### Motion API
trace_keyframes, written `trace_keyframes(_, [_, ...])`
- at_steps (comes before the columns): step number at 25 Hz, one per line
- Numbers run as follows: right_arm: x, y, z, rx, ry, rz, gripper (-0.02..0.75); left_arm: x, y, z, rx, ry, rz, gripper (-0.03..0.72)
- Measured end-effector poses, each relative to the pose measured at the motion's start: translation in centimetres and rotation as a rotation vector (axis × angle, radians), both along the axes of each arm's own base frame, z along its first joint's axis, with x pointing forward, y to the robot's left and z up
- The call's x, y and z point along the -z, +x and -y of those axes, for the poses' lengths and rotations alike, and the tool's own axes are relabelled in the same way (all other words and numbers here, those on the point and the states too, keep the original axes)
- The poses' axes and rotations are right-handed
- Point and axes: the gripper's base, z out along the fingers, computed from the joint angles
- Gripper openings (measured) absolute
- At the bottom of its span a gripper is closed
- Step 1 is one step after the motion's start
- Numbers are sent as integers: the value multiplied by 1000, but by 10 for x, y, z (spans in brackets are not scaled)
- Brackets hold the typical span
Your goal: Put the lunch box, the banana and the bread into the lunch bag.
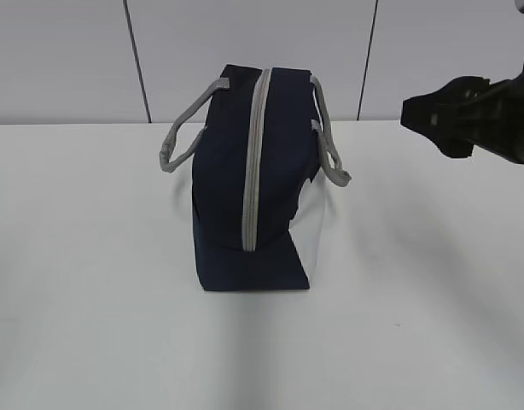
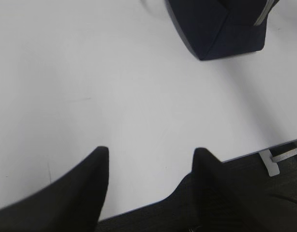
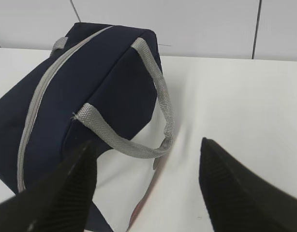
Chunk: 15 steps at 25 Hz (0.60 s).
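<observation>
White laminate spreads across your table [image 1: 91, 325], bare around its one large occupant. Navy fabric, boxy and upright, your lunch bag [image 1: 279, 171] stands near the middle of the exterior view, its grey zipper [image 1: 256, 162] running closed from the top edge down the facing end. A white side panel [image 1: 309, 231] shows on its right flank. Two grey strap handles hang outward, one to each side: the left handle [image 1: 183, 128] loops clear of the bag, the right handle [image 1: 328, 145] droops against the white panel.

Your right gripper [image 3: 148, 183] hovers above the table well to the right of that handle, jaws spread wide with nothing between them; the exterior view shows it as a black shape [image 1: 454, 115] up at the right, well apart from the bag. Your left gripper [image 2: 151, 183] hangs over the table's near edge, jaws parted and empty, with a corner of the bag [image 2: 221, 29] well apart at the top of its view.
</observation>
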Motion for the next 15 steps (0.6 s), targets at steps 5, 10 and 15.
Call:
trace_keyframes(5, [-1, 2, 3, 39, -9, 14, 491, 0, 0, 0, 0, 0, 0, 373])
trace_keyframes(10, [-2, 4, 9, 91, -18, 30, 491, 0, 0, 0, 0, 0, 0, 351])
trace_keyframes(15, [-12, 1, 30, 170, -7, 67, 491, 0, 0, 0, 0, 0, 0, 320])
